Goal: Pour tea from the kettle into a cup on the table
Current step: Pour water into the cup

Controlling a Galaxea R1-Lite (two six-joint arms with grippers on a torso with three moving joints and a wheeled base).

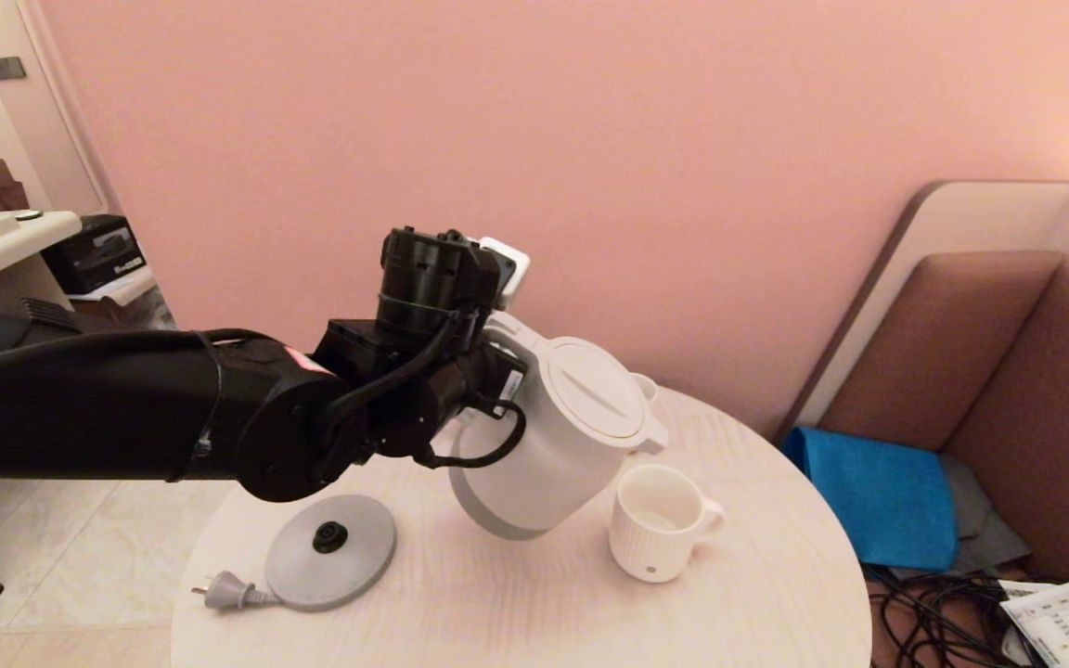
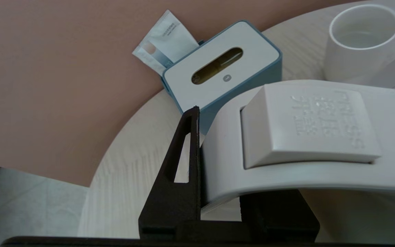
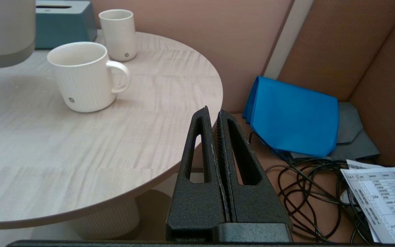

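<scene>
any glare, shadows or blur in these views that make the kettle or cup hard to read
Head view: warm pinkish light, bright glare at the upper right corner, the kettle throws a soft shadow on the table; the cup reads clearly. Left wrist view: the kettle handle in the left tool is sharp. Right wrist view: cooler light, cup sharp.

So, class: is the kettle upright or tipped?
Tipped. The kettle leans off its base, spout over the mug, held by the left pincer.
</scene>
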